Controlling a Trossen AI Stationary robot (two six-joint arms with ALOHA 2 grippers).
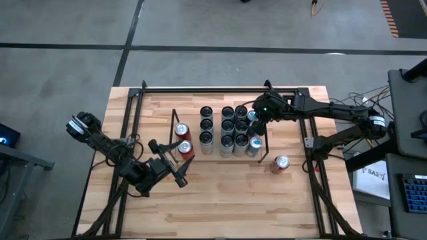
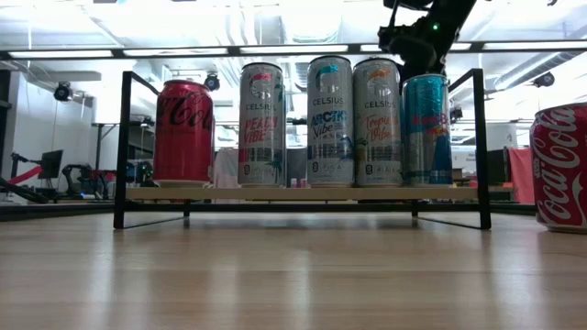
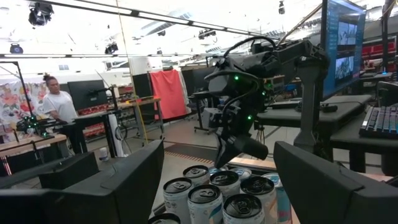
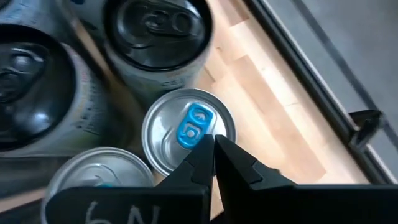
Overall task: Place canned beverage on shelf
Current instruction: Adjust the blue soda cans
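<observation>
The shelf stands mid-table with several cans upright on its wood base: red cola cans at its left end, tall silver ones in the middle, blue-tabbed cans at its right end. My right gripper is shut and slants down over a silver can top with a blue tab. In the low view it hangs above the blue can. My left gripper waits open near the shelf's left end, nothing between its fingers. Another red cola can stands on the table, right of the shelf. My right gripper's shut fingertips come from above, slanting down, and stand at the rim of the blue-tabbed can's top. I cannot tell whether they touch it. The can stands upright on the shelf.
A large black tubular frame runs around the table's far and side edges. Bare wood lies between the shelf and the near edge. A person stands at a bench in the room beyond.
</observation>
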